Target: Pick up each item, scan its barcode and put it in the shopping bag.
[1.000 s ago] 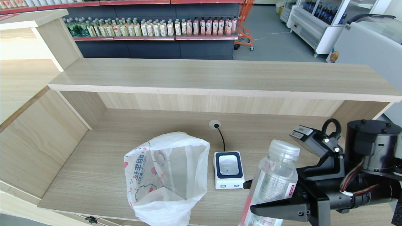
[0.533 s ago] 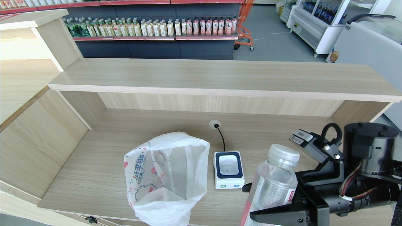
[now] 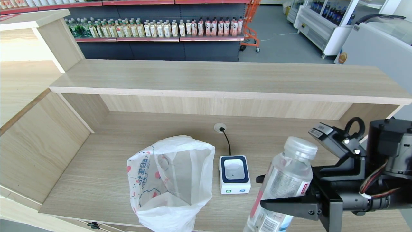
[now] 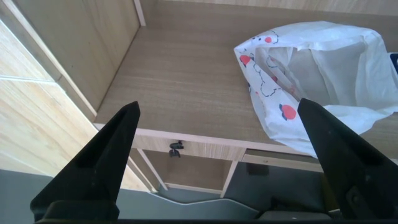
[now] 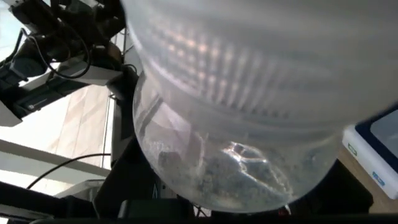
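Shop floor behind: we list a long shelf (image 3: 154,29) of drink bottles in a row and glass-fronted coolers (image 3: 325,22) to the right.

Table (image 3: 96,180): pale wood, sunk below a raised ledge (image 3: 225,79) at the back and walled on both sides. We see its front edge and left wall from the left wrist as well (image 4: 186,81).

Shopping bag (image 3: 170,183): thin white plastic with red and blue cartoon print. It stands open-mouthed near the table's front edge, left of centre, and we also see it from the left wrist (image 4: 311,74).

Right gripper (image 3: 261,191): black, entering from the right over the table's front right part. Its fingers are clamped on the bottle, one on the near side and one on the far side.

Left gripper (image 4: 217,106): held above the table's front left edge, beside the bag. Its fingers are spread wide with nothing between them.

Bottle (image 3: 283,183): clear plastic with a clear cap and a white label with a red stripe. It is held off the table and tilted, cap up and away, just right of the scanner. We see its ribbed cap close up from the right wrist (image 5: 236,124).

Scanner (image 3: 234,174): small white box with a dark blue frame round its window. It lies flat just right of the bag.

Cable (image 3: 227,140): black, running from the scanner's back to a round port in the table.
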Available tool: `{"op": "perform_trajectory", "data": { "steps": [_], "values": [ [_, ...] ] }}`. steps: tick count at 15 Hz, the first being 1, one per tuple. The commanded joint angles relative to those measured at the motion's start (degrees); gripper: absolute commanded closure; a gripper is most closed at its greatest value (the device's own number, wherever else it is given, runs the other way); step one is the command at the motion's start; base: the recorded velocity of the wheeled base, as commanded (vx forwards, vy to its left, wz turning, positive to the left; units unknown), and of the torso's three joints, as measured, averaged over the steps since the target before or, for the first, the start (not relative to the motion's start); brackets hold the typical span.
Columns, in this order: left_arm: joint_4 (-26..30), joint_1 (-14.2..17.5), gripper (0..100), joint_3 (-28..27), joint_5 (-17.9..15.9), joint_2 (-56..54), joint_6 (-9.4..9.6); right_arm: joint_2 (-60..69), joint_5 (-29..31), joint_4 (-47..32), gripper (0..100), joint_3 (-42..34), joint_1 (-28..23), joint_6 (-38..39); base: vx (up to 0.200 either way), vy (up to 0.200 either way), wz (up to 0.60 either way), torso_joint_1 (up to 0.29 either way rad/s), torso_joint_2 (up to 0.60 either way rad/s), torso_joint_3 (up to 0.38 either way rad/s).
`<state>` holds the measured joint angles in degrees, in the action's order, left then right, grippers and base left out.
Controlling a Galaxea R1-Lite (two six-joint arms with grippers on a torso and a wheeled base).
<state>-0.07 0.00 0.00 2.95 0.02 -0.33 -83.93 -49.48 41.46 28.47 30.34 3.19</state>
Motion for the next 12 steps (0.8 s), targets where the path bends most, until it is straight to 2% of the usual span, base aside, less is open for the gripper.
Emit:
{"op": "perform_trajectory", "data": {
  "steps": [1, 2, 3, 4, 8, 9, 12],
  "values": [
    [0.0, 0.0, 0, 0.0, 0.0, 0.0, -0.02, 7.7, 6.7, -7.1, 100, 2.0, -6.7, -9.6, 0.0, 0.0, 0.0, 0.0, 0.0, 0.0],
    [0.0, 0.0, 0, 0.0, 0.0, 0.0, -0.02, 9.8, 13.6, -13.1, 100, 1.9, -12.7, -21.0, 0.0, 0.0, 0.0, 0.0, 0.0, 0.0],
    [0.0, 0.0, 0, 0.0, 0.0, 0.0, -0.02, 10.9, 21.1, -16.0, 100, 1.2, -16.9, -29.1, 0.0, 0.0, 0.0, 0.0, 0.0, 0.0],
    [0.0, 0.0, 0, 0.0, 0.0, 0.0, -0.02, 11.2, 25.3, -16.0, 100, 0.3, -19.3, -34.2, 0.0, 0.0, 0.0, 0.0, 0.0, 0.0],
    [0.0, 0.0, 0, 0.0, 0.0, 0.0, -0.02, 10.2, 25.3, -7.7, 100, -0.4, -19.6, -43.6, 0.0, 0.0, 0.0, 0.0, 0.0, 0.0],
    [0.0, 0.0, 0, 0.0, 0.0, 0.0, -0.02, 7.6, 25.0, -3.4, 100, -0.8, -18.3, -48.3, 0.0, 0.0, 0.0, 0.0, 0.0, 0.0],
    [0.0, 0.0, 0, 0.0, 0.0, 0.0, -0.02, 2.8, 23.6, 3.5, 100, -1.3, -14.5, -55.0, 0.0, 0.0, 0.0, 0.0, 0.0, 0.0]
  ]
}}
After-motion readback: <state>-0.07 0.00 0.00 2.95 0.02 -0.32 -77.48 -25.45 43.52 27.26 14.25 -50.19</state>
